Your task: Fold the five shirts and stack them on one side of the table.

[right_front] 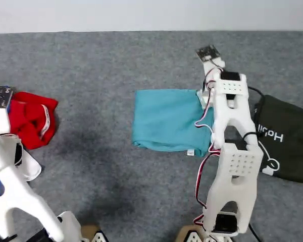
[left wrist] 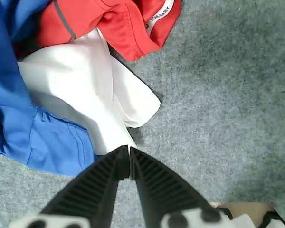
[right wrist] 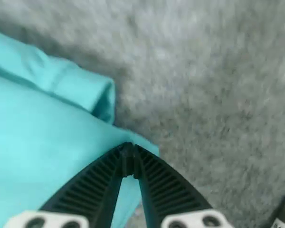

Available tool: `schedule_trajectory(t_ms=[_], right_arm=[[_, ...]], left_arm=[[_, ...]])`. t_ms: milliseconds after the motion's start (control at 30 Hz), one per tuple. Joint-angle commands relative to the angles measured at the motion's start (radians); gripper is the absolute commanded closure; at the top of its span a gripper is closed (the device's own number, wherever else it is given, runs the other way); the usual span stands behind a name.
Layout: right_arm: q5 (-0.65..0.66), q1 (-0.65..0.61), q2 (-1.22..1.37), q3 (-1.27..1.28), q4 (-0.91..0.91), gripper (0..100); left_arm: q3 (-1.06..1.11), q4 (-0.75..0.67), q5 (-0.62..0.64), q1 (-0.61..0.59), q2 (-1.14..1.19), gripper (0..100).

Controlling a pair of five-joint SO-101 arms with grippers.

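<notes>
Pinching the teal shirt (right_front: 164, 120) by a corner, apparently for folding, the right end effector (right wrist: 127, 151) is shut; the left end effector (left wrist: 128, 154) hangs closed, holding up an edge of the white shirt (left wrist: 80, 95)

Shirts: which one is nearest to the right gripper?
The teal shirt: its corner lies at the right gripper. The black shirt lies beside that arm; the red shirt, white shirt and blue shirt are heaped at the left gripper.
</notes>
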Motion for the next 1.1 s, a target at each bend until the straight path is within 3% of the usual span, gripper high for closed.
schedule_trajectory(t_ms=[0, 167, 367, 467, 633, 867, 1067], right_arm=[[-0.032, -0.027, -0.076, -0.112, 0.102, 98.5], [-0.097, -0.073, -0.124, -0.133, 0.229, 95.9], [-0.281, -0.073, -0.13, -0.135, 0.305, 74.2], [-0.353, -0.061, -0.122, -0.135, 0.292, 69.0], [-0.431, -0.059, -0.05, -0.135, 0.209, 69.2], [-0.47, -0.067, 0.104, -0.135, 0.12, 70.0], [-0.468, -0.077, 0.119, -0.166, 0.131, 86.6]], left_arm=[[-0.004, 0.003, 0.0, -0.005, -0.031, 99], [0.002, 0.002, 0.0, -0.008, -0.029, 99], [0.131, -0.097, -0.003, -0.008, -0.032, 99], [0.183, -0.158, -0.002, -0.008, -0.031, 99], [0.245, -0.247, 0.0, -0.005, -0.031, 99], [0.251, -0.252, 0.0, -0.003, -0.031, 99], [0.251, -0.252, 0.0, -0.003, -0.031, 99]])
